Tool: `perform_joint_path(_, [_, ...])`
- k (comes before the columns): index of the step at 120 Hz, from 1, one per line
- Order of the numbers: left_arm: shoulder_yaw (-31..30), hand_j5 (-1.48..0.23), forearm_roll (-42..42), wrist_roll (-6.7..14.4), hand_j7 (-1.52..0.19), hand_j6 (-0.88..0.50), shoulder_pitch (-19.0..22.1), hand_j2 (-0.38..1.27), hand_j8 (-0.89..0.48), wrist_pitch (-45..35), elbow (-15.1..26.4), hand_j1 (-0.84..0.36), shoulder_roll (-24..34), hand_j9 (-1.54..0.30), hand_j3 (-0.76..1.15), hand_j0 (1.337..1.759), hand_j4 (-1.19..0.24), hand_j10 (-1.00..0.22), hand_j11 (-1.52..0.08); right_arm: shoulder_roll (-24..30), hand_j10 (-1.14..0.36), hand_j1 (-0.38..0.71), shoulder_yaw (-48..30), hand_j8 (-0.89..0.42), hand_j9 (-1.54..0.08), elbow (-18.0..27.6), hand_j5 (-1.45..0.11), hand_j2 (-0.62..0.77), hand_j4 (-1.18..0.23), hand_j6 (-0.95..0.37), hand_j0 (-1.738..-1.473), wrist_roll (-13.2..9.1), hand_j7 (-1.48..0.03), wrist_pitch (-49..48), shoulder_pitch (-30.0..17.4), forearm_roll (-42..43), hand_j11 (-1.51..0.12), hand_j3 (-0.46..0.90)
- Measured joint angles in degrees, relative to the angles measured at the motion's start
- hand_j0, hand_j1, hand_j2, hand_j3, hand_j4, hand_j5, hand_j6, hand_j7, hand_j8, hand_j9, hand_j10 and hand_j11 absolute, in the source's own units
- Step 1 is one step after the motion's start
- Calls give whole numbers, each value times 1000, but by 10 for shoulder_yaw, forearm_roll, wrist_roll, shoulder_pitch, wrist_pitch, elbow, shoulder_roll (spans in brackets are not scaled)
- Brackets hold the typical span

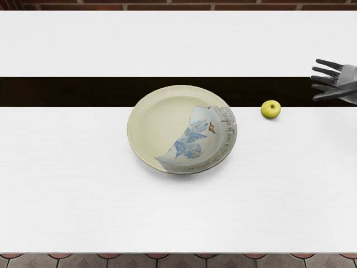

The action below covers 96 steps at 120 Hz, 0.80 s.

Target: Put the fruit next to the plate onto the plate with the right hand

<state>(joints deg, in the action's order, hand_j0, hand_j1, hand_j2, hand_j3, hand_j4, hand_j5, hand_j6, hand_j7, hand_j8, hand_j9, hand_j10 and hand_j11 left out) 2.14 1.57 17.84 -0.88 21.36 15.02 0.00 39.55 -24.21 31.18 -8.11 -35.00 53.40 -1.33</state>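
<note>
A small yellow-green apple sits on the white table just right of the plate, near the table's far edge. The plate is a wide cream dish with a blue and white pattern on its right part; nothing lies in it. My right hand comes in at the right edge, above and to the right of the apple, its dark fingers spread and pointing left. It holds nothing and is well apart from the fruit.
A dark gap runs across the view between the near table and a second white surface behind it. The plate's far rim reaches over this gap. Brick wall shows at the top, tiled floor at the bottom.
</note>
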Motion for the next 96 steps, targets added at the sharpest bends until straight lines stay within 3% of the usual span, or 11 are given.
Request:
perform_joint_path(19, [0, 0, 0, 0, 0, 1, 0, 0, 1, 0, 0, 349, 0, 0, 0, 1658, 0, 0, 0, -20, -19, -325, 4, -19, -27, 0, -27, -3, -19, -18, -1658, -2, -27, 0, 0, 10, -27, 0])
perform_joint_path(30, [0, 0, 0, 0, 0, 0, 0, 0, 0, 0, 0, 349, 0, 0, 0, 1658, 0, 0, 0, -24, -21, -323, 47, -21, -29, 26, -29, -3, -21, -20, -1658, -5, -29, 0, 38, 43, -29, 0])
perform_joint_path(36, [0, 0, 0, 0, 0, 0, 0, 0, 0, 0, 0, 349, 0, 0, 0, 1658, 0, 0, 0, 1, -24, -319, 62, -24, -33, 85, -33, -4, -25, -24, -1658, -6, -33, 0, 55, 53, -33, 0])
perform_joint_path(46, [0, 0, 0, 0, 0, 0, 0, 0, 0, 0, 0, 349, 0, 0, 0, 1658, 0, 0, 0, 81, -29, -314, 75, -29, -39, 258, -39, -5, -29, -29, -1658, -7, -39, 4, 73, 83, -39, 0])
perform_joint_path(56, [0, 0, 0, 0, 0, 1, 0, 0, 1, 0, 0, 349, 0, 0, 0, 1658, 0, 0, 0, 124, -32, -311, 83, -32, -42, 387, -42, -5, -32, -32, -1658, -8, -42, 83, 81, 142, -42, 0])
perform_joint_path(64, [0, 0, 0, 0, 0, 0, 0, 0, 0, 0, 0, 349, 0, 0, 0, 1658, 0, 0, 0, 149, -32, -312, 99, -32, -42, 448, -42, -5, -33, -33, -1658, -9, -42, 182, 84, 187, -42, 0])
perform_joint_path(75, [0, 0, 0, 0, 0, 1, 0, 0, 1, 0, 0, 349, 0, 0, 0, 1658, 0, 0, 0, 170, -32, -312, 140, -33, -41, 488, -41, -5, -33, -33, -1658, -11, -41, 318, 87, 221, -41, 0])
perform_joint_path(87, [0, 0, 0, 0, 0, 1, 0, 0, 1, 0, 0, 349, 0, 0, 0, 1658, 0, 0, 0, 144, -33, -312, 193, -34, -42, 504, -42, -5, -33, -34, -1658, -54, -42, 430, 114, 237, -42, 0])
perform_joint_path(96, [0, 0, 0, 0, 0, 1, 0, 0, 1, 0, 0, 349, 0, 0, 0, 1658, 0, 0, 0, 101, -34, -311, 264, -35, -43, 505, -43, -5, -34, -35, -1658, -105, -43, 495, 168, 241, -43, 0])
